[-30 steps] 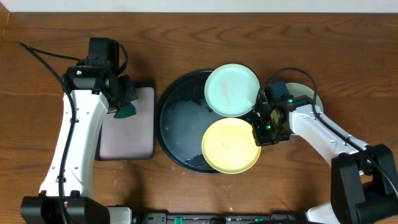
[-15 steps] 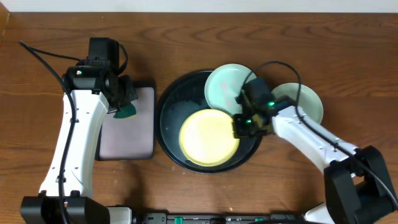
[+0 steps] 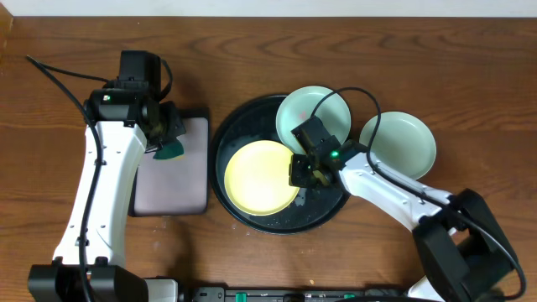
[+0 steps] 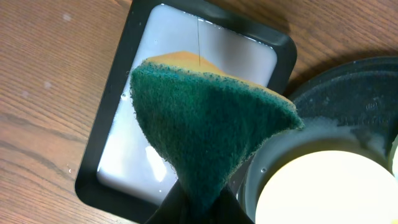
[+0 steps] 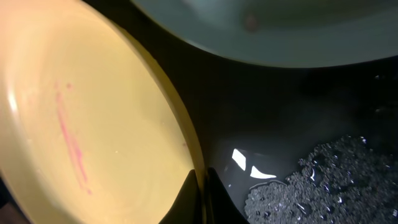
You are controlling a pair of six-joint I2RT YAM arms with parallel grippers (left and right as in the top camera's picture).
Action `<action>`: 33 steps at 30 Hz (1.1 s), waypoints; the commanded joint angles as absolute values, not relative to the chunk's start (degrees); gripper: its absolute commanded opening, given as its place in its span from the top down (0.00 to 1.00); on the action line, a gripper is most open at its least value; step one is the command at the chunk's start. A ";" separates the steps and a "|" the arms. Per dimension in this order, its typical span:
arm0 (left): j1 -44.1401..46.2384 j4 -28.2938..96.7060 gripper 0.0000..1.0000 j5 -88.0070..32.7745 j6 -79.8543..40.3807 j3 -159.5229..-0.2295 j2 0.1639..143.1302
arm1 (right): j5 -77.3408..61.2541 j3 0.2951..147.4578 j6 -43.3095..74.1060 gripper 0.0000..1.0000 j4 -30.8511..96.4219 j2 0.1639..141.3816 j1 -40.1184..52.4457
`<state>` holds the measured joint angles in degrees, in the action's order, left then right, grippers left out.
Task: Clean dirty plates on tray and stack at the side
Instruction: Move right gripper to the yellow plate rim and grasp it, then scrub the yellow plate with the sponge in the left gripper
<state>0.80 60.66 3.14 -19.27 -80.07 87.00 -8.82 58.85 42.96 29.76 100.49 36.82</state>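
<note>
The pale yellow plate (image 3: 260,177) lies inside the large round black tray (image 3: 225,143), towards its left. My right gripper (image 3: 299,171) is shut on the plate's right rim; the right wrist view shows the rim (image 5: 186,140) between the fingers (image 5: 200,186) and a pink streak on the plate. A mint-blue plate (image 3: 309,111) leans on the tray's upper right rim. The other mint-blue plate (image 3: 403,143) rests on the table to the right of the tray. My left gripper (image 3: 168,148) is shut on a green and yellow sponge (image 4: 205,124), held above the rectangular tray (image 4: 118,155).
The rectangular black-rimmed tray (image 3: 197,201) holds whitish liquid and sits just left of the round tray. Soapy foam lies on the round tray's floor (image 5: 311,180). Brown wooden table (image 3: 470,67) lies all around.
My right gripper has dragged the yellow plate leftward from the tray's right rim to the tray's left part. The left arm has not moved.
</note>
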 commanded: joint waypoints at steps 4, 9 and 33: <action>0.56 60.80 0.92 3.44 -18.55 -79.94 86.85 | -10.98 62.02 42.17 0.69 30.35 102.21 36.03; 0.58 60.84 0.93 -0.75 -17.56 -79.94 86.85 | -10.11 65.45 39.66 0.60 33.76 102.28 36.01; 11.79 58.83 0.93 -7.35 -14.70 -72.29 87.18 | -11.22 66.98 41.08 0.82 36.45 106.85 35.55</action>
<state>10.94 59.16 -7.20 -15.18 -72.51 87.00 -10.72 66.59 40.97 36.40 106.24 35.73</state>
